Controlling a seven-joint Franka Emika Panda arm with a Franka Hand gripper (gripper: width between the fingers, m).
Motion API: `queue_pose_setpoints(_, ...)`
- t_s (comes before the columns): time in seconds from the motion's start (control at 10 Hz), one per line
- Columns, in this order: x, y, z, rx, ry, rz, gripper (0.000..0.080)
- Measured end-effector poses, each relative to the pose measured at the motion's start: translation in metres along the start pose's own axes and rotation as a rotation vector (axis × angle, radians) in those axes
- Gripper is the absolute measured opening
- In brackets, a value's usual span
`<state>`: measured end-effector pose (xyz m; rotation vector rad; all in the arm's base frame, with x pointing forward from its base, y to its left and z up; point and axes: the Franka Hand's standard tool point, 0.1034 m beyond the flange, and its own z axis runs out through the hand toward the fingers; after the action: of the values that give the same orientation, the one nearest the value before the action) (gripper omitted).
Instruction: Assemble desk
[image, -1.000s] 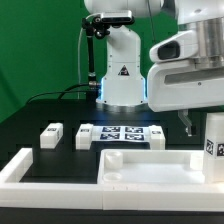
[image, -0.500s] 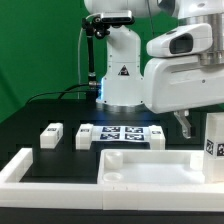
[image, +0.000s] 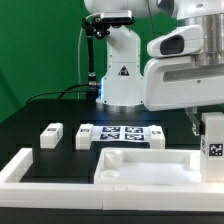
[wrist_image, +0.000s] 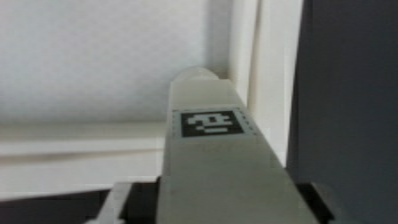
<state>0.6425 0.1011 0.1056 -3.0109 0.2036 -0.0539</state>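
Observation:
The white tabletop (image: 150, 166) lies recess up at the front of the black table. An upright white leg block (image: 213, 145) with a square tag stands at its end on the exterior view's right. My gripper (image: 204, 122) is down over the top of this block, one dark finger (image: 193, 121) against its side. In the wrist view the leg block (wrist_image: 214, 140) fills the whole gap between the fingers (wrist_image: 317, 202), which touch both its sides. My gripper (wrist_image: 228, 204) is shut on it. The tabletop (wrist_image: 107, 70) shows pale behind it. Three small leg blocks (image: 52, 134) (image: 86, 134) lie farther back.
The marker board (image: 125, 133) lies flat behind the tabletop. A long white border rail (image: 25, 167) runs along the front and the exterior view's left. The arm's white base (image: 120, 75) stands at the back, with a black cable beside it.
The jaws have closed from wide open onto the upright leg block. The block has shifted slightly toward the exterior view's left, and the hand has moved a little.

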Motion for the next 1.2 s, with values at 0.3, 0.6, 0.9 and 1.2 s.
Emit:
queue_pose_setpoints(0.3,0.0,-0.001,0.0,-0.002,0.002,0.262,0.0288)
queue_pose_setpoints(0.6,0.0,-0.003,0.001,0.021,-0.02,0.759,0.0289)
queue_pose_setpoints(0.9,-0.001,-0.008,0.002,0.04,-0.05,1.197,0.029)
queue_pose_setpoints(1.2,-0.004,-0.016,0.003,0.04,-0.054,1.408,0.029)
